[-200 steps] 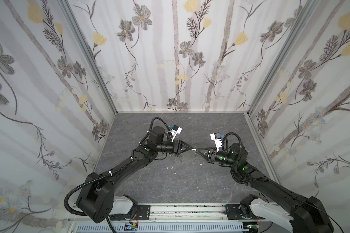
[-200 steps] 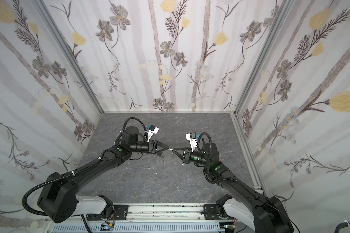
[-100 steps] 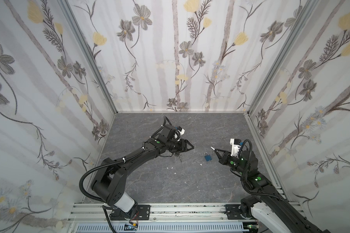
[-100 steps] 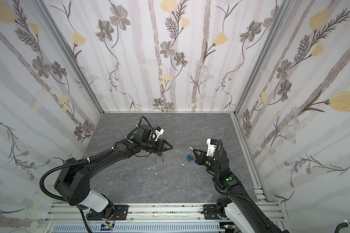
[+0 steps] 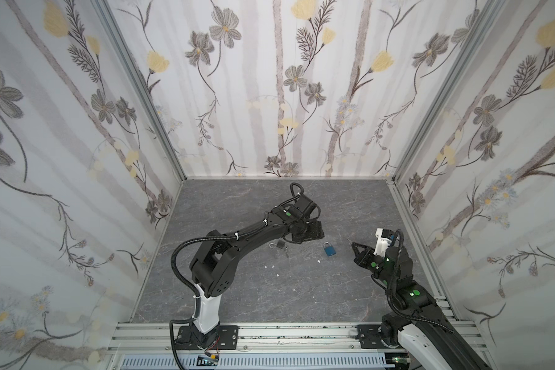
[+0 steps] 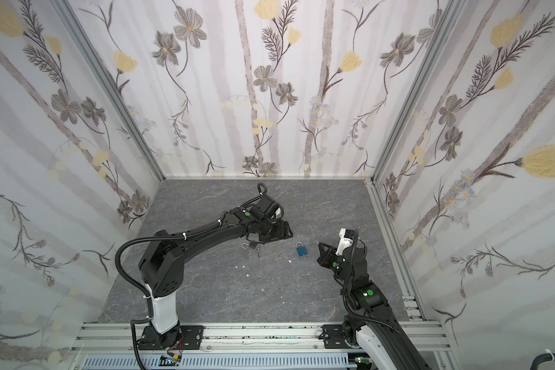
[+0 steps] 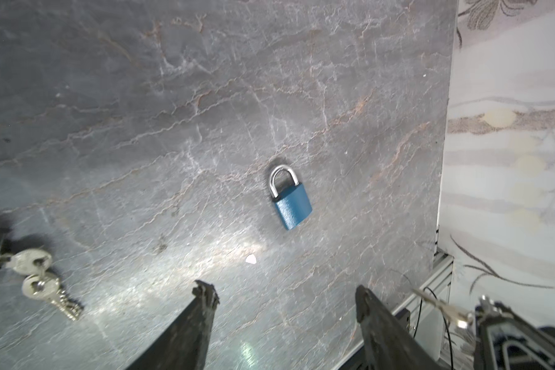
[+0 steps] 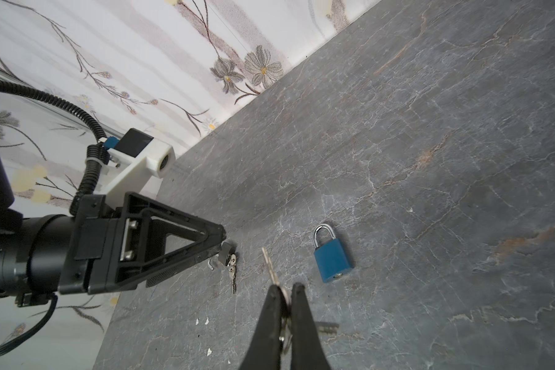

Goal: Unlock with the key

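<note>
The right gripper (image 8: 285, 290) clenched the key (image 8: 269, 262), blade forward, seemingly for insertion; the left gripper (image 7: 285, 291) hung spread (empty) left of the flat-lying blue padlock (image 8: 332, 259).

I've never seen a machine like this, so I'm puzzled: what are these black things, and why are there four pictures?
They are two robot arms with pincers called grippers. Two pictures look down on everything from above; the other two come from a little camera on each arm's wrist. On the grey table lie a blue padlock and a smaller padlock with keys by it. The left gripper is open and empty. The right gripper is pinching a key.
</note>
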{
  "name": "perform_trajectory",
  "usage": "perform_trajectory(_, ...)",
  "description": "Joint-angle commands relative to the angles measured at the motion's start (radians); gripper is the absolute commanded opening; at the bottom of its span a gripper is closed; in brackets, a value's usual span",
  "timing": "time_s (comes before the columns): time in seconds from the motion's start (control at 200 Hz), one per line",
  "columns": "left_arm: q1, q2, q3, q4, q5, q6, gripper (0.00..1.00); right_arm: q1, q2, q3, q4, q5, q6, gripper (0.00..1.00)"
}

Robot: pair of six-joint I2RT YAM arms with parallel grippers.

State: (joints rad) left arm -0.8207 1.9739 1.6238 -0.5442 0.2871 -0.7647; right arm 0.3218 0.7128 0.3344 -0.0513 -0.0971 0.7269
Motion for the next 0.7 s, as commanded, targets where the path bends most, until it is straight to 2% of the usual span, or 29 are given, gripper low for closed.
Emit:
perform_trajectory(0.0, -0.020, 0.097, 0.135, -0.208, -0.071, -0.070, 0.71, -0.013, -0.036, -0.004, -0.018, 0.030, -0.017, 0.00)
perform_trajectory(0.135, -0.057, 0.202, 0.278, -0.328, -0.102, -0.124, 0.71, -0.036, -0.094, -0.010, -0.052, 0.033, -0.033, 0.00)
perform_trajectory(0.395, -0.084, 0.263, 0.336, -0.305, -0.076, -0.192, 0.73, -0.062, -0.183, -0.057, -0.079, 0.036, -0.036, 0.00)
perform_trajectory(0.694, -0.109, 0.421, 0.555, -0.440, -0.085, -0.198, 0.72, -0.079, -0.212, -0.078, -0.079, 0.027, -0.037, 0.00)
